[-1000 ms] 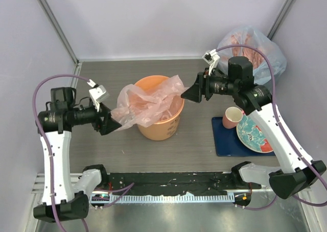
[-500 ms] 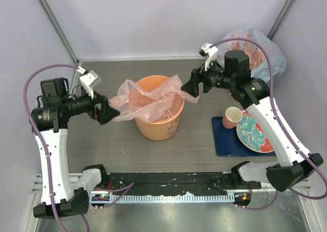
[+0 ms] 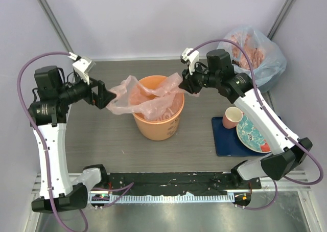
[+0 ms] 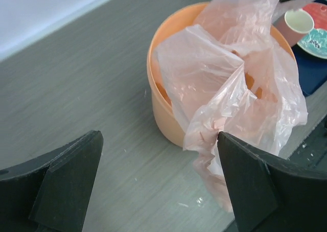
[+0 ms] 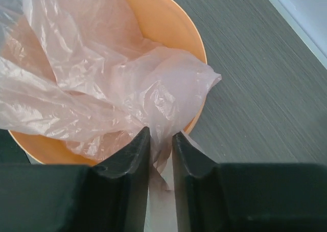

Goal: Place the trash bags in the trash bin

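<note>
left tool (image 4: 157,136): wide open, empty | right tool (image 5: 161,135): pinches bag (image 5: 102,89) | risk: bag hangs loose past bin (image 5: 171,22) at 9 o'clock, could slip out

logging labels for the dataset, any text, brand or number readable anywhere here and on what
None can be read.
The trash bag shows no lettering clear enough to make out.
The trash bin shows only unreadable lettering on its side.
The plate carries only a coloured pattern.
</note>
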